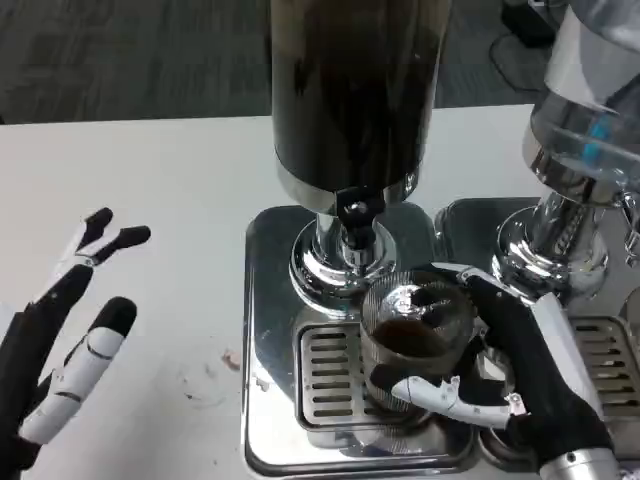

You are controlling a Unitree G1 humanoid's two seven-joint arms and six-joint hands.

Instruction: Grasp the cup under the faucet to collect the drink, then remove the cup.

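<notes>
Nearest to me, the right robot hand (520, 370) wraps around a clear cup (412, 345), its thumb (430, 392) curling across the cup's lower front while the fingers reach round the back rim; it grips the cup firmly. The cup stands on the slotted drip grille (330, 375) of the dispenser's shiny metal base (268, 300) and holds some dark drink. Off to the side, the left robot hand (70, 340) hovers well above the white surface (150, 200), fingers spread apart and holding nothing, well apart from the cup. Just behind and above the cup sits the black faucet (356, 215), so the cup lies just in front of and under the spout. Further back rises the tall dark drink tank (350, 90), and beside it a second dispenser (580, 150) with a clear tank.
</notes>
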